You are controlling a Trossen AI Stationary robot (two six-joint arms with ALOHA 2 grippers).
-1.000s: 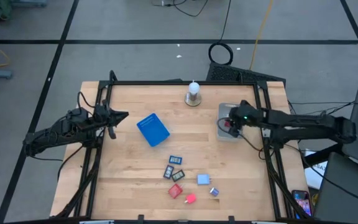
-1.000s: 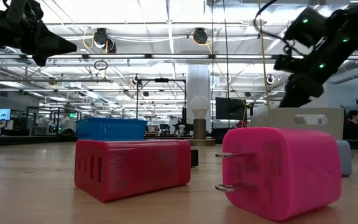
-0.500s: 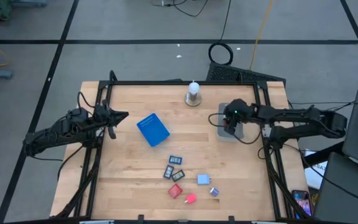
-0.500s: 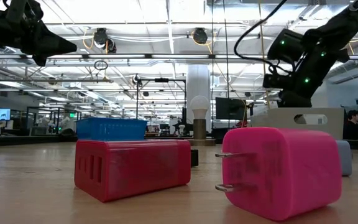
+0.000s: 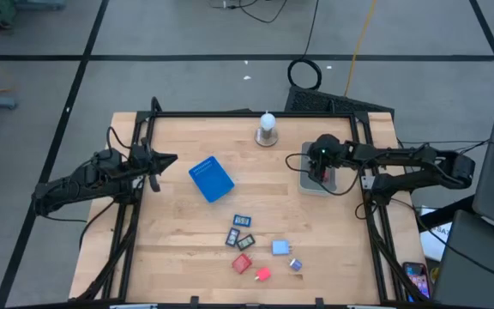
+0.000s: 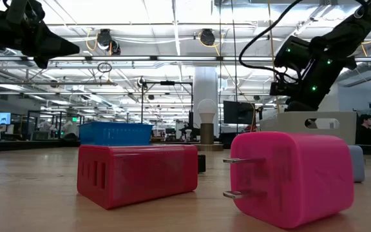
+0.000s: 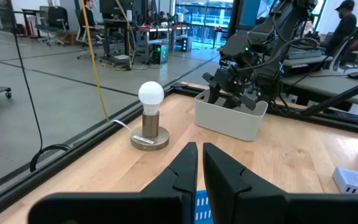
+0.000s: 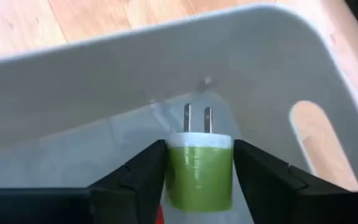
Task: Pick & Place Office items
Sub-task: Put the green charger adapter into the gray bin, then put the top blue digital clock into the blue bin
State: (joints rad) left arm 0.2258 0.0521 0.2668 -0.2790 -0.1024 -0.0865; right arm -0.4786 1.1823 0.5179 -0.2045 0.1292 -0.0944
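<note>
Over the white bin (image 5: 316, 182) at the bench's right edge, the right gripper (image 8: 199, 180) pinches a green charger (image 8: 199, 175) by its flat sides, a light, rigid, smooth piece, while the left gripper (image 7: 197, 163) waits with fingers together.

Right tool (image 8: 199, 180) lowered, left tool (image 7: 199, 163) closed

The right gripper (image 5: 318, 169) hides most of the grey bin's (image 5: 330, 185) inside in the high view. In the right wrist view, the green plug (image 8: 199, 171) is in view down to its lower end, and a red sliver (image 8: 160, 214) beside it cannot be identified.
</note>
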